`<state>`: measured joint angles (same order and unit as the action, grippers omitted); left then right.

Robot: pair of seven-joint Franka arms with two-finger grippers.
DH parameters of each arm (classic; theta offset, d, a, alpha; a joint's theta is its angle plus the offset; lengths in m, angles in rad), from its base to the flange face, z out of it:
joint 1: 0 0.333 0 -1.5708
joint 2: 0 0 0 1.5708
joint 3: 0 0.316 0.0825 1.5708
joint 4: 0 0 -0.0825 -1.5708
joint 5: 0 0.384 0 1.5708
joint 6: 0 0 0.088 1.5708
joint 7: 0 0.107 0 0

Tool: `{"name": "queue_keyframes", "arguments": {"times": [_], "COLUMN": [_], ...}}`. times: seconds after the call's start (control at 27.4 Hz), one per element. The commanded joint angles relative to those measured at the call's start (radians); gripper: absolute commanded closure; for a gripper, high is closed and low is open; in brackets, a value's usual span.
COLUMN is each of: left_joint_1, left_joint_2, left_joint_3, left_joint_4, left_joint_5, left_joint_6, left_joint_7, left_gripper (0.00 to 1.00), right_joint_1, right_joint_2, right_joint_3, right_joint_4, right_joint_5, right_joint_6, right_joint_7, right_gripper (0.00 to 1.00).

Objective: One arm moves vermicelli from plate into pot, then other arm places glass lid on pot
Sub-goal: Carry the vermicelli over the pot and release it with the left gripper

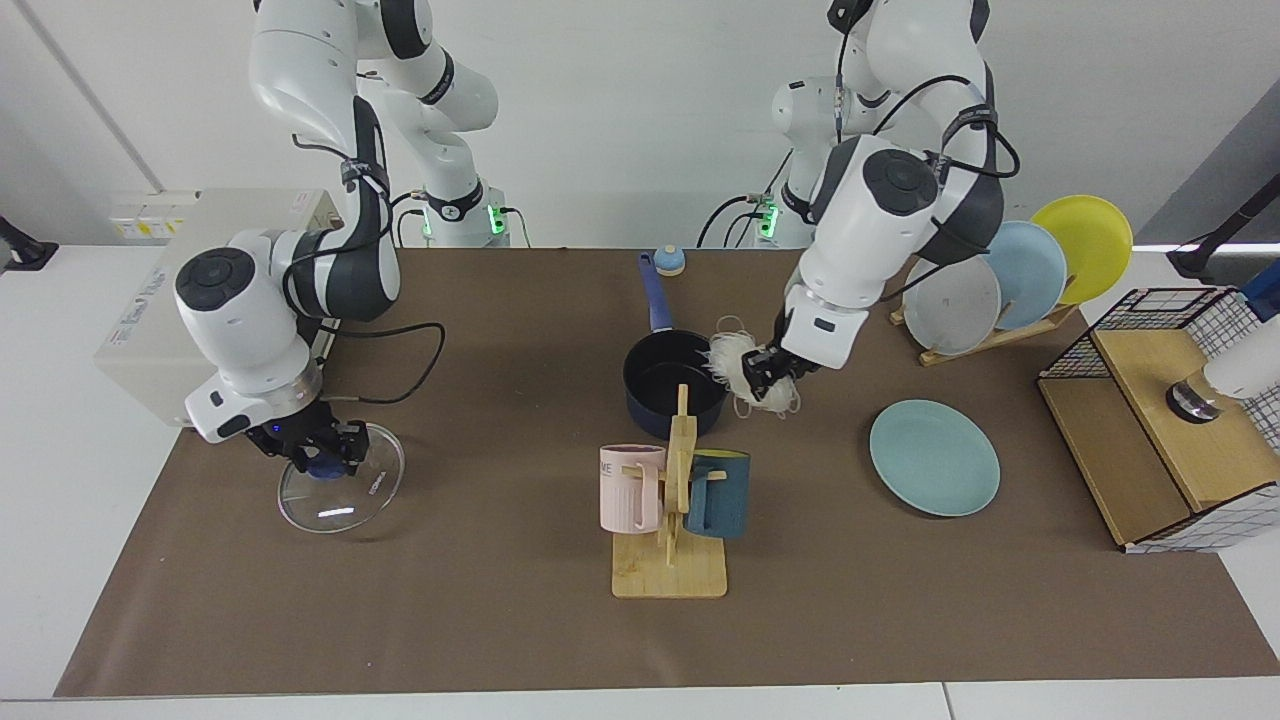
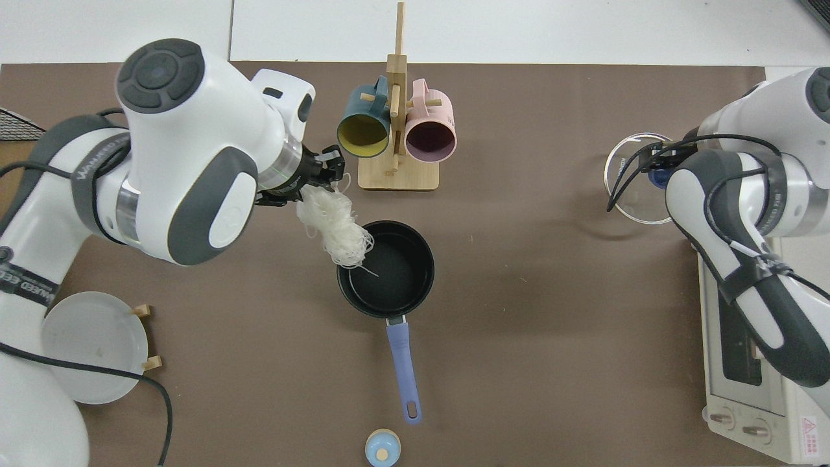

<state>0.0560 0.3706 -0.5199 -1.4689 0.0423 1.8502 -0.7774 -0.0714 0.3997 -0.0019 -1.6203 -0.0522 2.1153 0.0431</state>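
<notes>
You are seeing: pink mug (image 1: pixel 631 488) and dark-teal mug (image 1: pixel 719 494) hanging on wooden mug stand (image 1: pixel 672 560) | grey, pale-blue, yellow plates standing in rack (image 1: pixel 1005 283) | small blue bell (image 2: pixel 382 448) sitting by bench (image 1: pixel 450 620) edge | beige appliance (image 1: pixel 150 290) | wire-and-wood box (image 1: pixel 1170 430)

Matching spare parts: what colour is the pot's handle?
Blue-violet; the pot's handle shows best in the top view.

bright, even light from overhead in both views. shadows on the brown bench (image 1: pixel 480 620) are soft and faint. a white glint sits on the glass lid (image 1: pixel 335 505). everything is in focus, without motion blur.
</notes>
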Motion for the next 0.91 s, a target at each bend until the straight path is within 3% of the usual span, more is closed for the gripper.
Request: {"name": "queue_keyframes", "arguments": {"times": [0.0,0.18,0.8,0.84,0.88], "left_joint_1": [0.007,0.005,-0.028,-0.033,-0.038], "left_joint_2": [-0.016,-0.016,-0.002,-0.001,0.001], "left_joint_3": [-0.052,-0.058,-0.071,-0.069,-0.069], "left_joint_4": [-0.070,-0.142,-0.286,-0.292,-0.291], "left_joint_5": [0.011,0.019,0.022,0.025,0.037], "left_joint_6": [0.059,0.153,0.241,0.257,0.264], "left_joint_7": [-0.040,-0.033,-0.036,-0.036,-0.034], "left_gripper": [1.00,1.00,1.00,0.81,0.23], "right_joint_1": [-0.013,-0.018,-0.019,-0.019,-0.021], "right_joint_2": [-0.091,-0.134,-0.237,-0.239,-0.240], "right_joint_3": [0.008,0.007,-0.003,-0.003,-0.003], "right_joint_4": [-0.015,-0.017,-0.017,-0.017,-0.018], "right_joint_5": [0.035,0.034,0.037,0.037,0.037], "right_joint_6": [-0.081,-0.132,-0.262,-0.264,-0.265], "right_joint_7": [-0.040,-0.045,-0.080,-0.078,-0.078], "right_gripper": [1.00,1.00,1.00,1.00,1.00]}}
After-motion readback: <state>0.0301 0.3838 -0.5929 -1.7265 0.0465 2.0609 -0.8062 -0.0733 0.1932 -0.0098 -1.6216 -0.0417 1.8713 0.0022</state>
